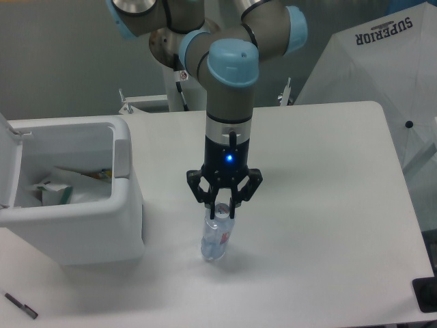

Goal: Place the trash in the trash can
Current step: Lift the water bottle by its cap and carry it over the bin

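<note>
A small clear water bottle point(215, 239) with a red-white label stands tilted on the white table, its base leaning to the left. My gripper point(222, 209) points down at a slant with its fingers shut on the bottle's cap end. The trash can point(75, 236), a large boxy white bin, sits at the table's left with its lid point(8, 164) swung open. Inside the bin lie several pieces of paper and packaging point(58, 190); I cannot tell whether the flat white pouch is among them.
A dark pen-like object point(20, 305) lies at the table's front left corner. A white umbrella-like cover marked SUPERIOR point(382, 61) stands off the table's right rear. A black object point(426, 294) sits at the front right edge.
</note>
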Controlling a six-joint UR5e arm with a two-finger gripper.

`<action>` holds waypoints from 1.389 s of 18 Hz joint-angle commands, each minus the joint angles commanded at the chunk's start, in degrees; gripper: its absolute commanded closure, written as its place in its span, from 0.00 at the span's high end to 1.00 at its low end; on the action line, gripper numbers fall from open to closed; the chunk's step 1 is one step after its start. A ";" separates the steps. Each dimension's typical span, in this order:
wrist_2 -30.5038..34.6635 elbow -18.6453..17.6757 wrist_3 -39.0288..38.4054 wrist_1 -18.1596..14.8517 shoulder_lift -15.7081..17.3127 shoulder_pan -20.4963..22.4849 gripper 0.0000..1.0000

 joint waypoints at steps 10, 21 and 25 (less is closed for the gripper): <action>-0.09 7.47 -8.35 0.09 1.67 3.43 0.33; -0.09 14.06 -13.79 0.18 5.09 3.08 0.33; -1.22 15.04 -16.70 0.18 8.25 2.81 0.33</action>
